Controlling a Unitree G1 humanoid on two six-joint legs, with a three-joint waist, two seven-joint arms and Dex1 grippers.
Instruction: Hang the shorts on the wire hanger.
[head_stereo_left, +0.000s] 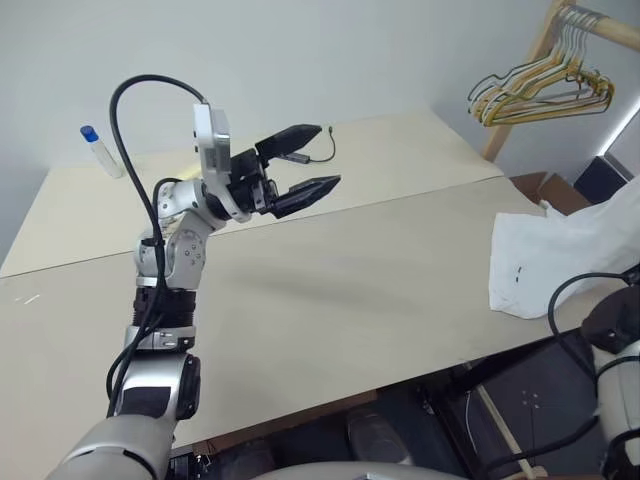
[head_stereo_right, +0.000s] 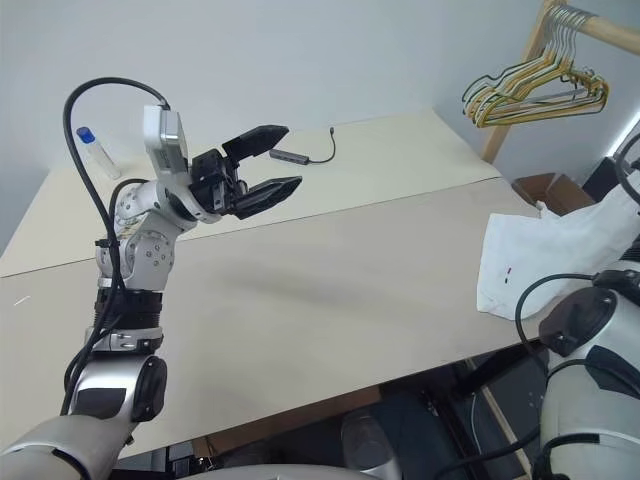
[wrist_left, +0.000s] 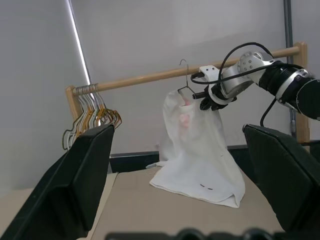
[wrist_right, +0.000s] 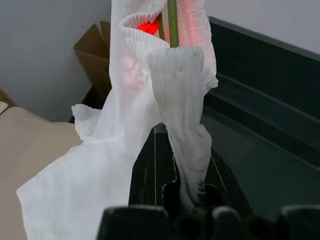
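Note:
The white shorts (wrist_left: 197, 155) hang from the thin wire hanger (wrist_left: 186, 82), their lower end resting on the table's right corner (head_stereo_left: 545, 260). The hanger's hook stands up at the wooden rod (wrist_left: 140, 80); whether it rests on the rod I cannot tell. My right gripper (wrist_left: 207, 100) is up by the rod, shut on the gathered waistband (wrist_right: 185, 90). The hanger's wire (wrist_right: 172, 22) runs up just past that grip. My left gripper (head_stereo_left: 325, 155) hovers open above the table's far middle and holds nothing.
Bunched yellow and orange hangers (head_stereo_left: 545, 85) hang on the rod's far end. A white bottle with a blue cap (head_stereo_left: 100, 150) stands at the table's far left. A grey cable with a plug (head_stereo_right: 300, 155) lies beyond my left gripper. A cardboard box (head_stereo_left: 545, 185) stands past the table (head_stereo_left: 330, 290).

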